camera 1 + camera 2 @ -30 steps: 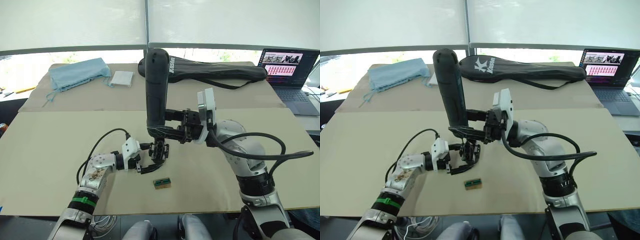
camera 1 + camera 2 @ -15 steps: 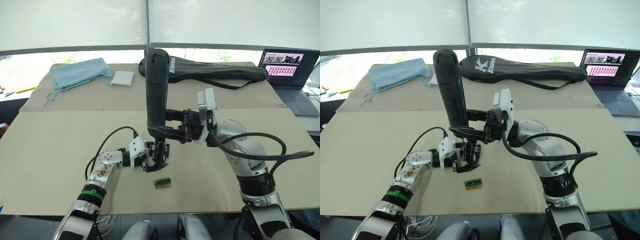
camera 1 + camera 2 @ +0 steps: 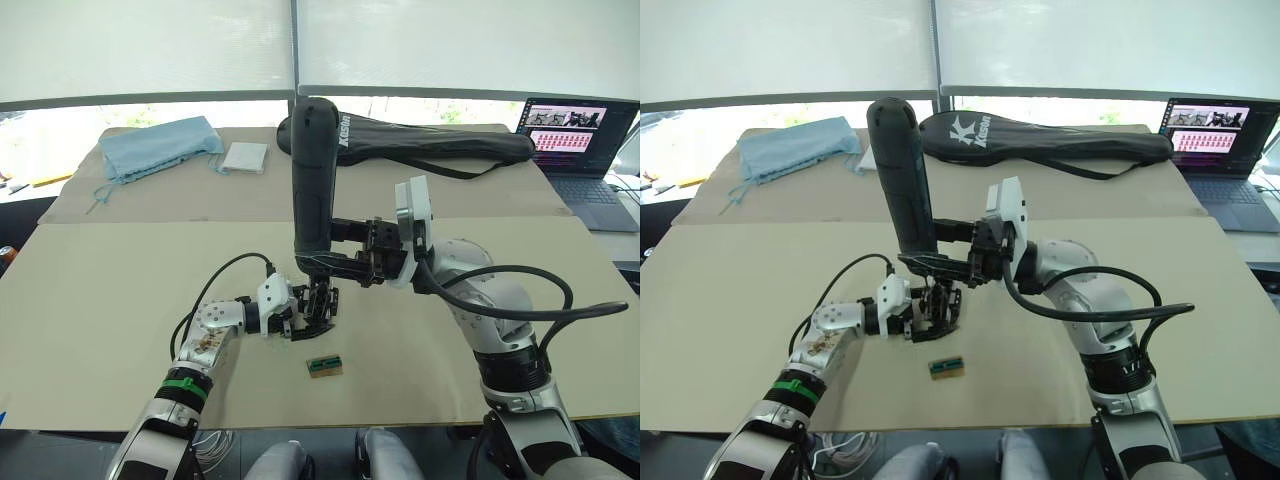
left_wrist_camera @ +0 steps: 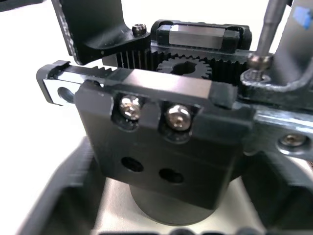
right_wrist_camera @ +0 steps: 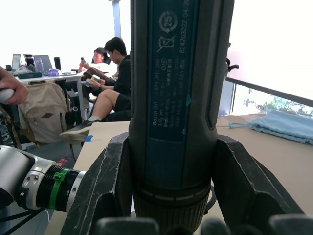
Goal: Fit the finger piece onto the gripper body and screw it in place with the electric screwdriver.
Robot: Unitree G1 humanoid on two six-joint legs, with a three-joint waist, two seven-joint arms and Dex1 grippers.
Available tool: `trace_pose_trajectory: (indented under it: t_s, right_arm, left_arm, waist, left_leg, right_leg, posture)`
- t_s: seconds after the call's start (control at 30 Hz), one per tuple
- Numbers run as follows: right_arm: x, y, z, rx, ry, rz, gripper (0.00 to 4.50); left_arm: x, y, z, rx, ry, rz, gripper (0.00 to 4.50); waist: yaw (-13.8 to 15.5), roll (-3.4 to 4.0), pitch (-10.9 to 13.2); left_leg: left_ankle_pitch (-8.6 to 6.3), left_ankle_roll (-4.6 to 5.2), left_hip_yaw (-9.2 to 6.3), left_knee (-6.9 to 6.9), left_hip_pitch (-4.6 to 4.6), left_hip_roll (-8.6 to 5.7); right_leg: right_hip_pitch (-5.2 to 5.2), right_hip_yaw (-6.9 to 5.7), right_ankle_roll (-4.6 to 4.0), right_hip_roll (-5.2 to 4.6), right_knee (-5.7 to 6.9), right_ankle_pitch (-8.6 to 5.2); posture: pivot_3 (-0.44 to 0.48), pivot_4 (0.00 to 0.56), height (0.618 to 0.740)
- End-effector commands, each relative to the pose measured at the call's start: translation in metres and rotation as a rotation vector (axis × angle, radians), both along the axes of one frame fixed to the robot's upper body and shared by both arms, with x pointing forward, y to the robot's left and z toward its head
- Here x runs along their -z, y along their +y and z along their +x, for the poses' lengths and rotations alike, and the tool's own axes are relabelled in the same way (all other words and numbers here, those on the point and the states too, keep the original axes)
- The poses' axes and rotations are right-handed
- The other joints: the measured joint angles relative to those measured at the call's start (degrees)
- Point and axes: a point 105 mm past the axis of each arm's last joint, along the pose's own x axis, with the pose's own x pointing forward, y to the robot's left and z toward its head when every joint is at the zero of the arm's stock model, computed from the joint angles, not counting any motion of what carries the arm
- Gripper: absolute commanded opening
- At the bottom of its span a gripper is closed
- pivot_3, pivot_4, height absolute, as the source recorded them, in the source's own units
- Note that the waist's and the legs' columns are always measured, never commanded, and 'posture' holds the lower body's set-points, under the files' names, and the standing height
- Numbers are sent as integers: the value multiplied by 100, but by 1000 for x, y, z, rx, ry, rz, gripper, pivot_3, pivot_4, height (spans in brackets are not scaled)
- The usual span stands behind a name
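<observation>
— Where's your electric screwdriver [image 3: 312,180]?

— Standing almost upright, rounded end up, its thin metal bit [image 4: 266,30] down on a screw at the top of the gripper body [image 4: 161,147].

— And the gripper body?

— Black, on a round base on the table; you can see its toothed racks, centre gear and two silver screws on the front block.

Electric screwdriver [image 3: 312,185] upright over gripper body [image 3: 319,308] — block [image 3: 324,366] in front.

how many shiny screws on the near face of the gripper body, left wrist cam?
2: side by side on the gripper body, one screw and its neighbour. Others may be hidden.
</observation>
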Motion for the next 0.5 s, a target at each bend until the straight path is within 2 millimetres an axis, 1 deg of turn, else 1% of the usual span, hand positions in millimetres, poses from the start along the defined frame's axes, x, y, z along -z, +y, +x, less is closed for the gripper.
trace_pose_trajectory:
  t_s: [0.03,0.5]
  right_arm:
    - [-10,1,-6,-14,-45,7,1900]
    - [1,2,-1,7,-17,-27,1900]
  left_arm:
    - [7,6,0,-15,19,34,2427]
    - [11,5,-1,-26,24,43,2427]
  waist:
    - [0,-1,-1]
    - [0,-1,-3]
  left_leg:
    - [0,0,0,0,0,0]
    - [0,0,0,0,1,0]
  right_leg:
    - [0,0,0,0,0,0]
    - [1,0,0,0,0,0]
  posture:
    - [0,150,740]
    - [0,150,740]
